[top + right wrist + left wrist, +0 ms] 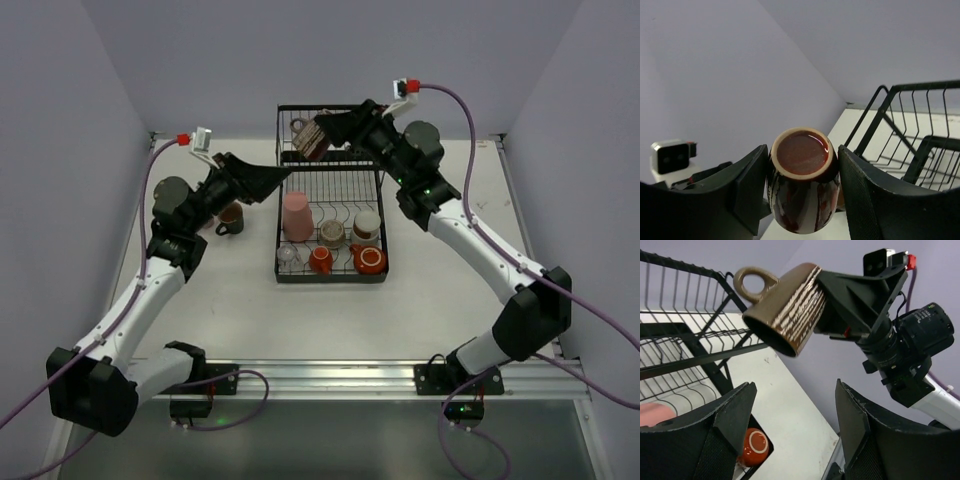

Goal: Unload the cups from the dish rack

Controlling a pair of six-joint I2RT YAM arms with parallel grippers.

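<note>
1. Step in hand: one cup is out of the dish rack (pixel 330 279) and in the air. The right hand (pixel 325 135) is clamped on the base end of a brown ribbed mug (pixel 311 140). It holds the mug tilted, mouth slanting down and to the left, above the left part of the rack's raised rear basket, near the far edge of the desk (pixel 250 320).
2. The left hand (pixel 268 180) hovers wide and empty just off the rack's left side. Its fingers (pixel 735 405) are aimed at the mug's mouth, near it but apart.
3. A dark mug (pixel 231 217) stands on the desk left of the rack. The lower tray holds a pink tumbler (pixel 297 215), a clear glass (pixel 288 255), a beige cup (pixel 332 232) and an orange-red cup (pixel 320 260), among others, so most of the unloading is not yet done.
4. Likely next is either a handover to the left hand or a carry to the bare desk on the left. A handover calls for the left fingers to close on the rim end before the right hand lets go. The glazed wall may slip.
</note>
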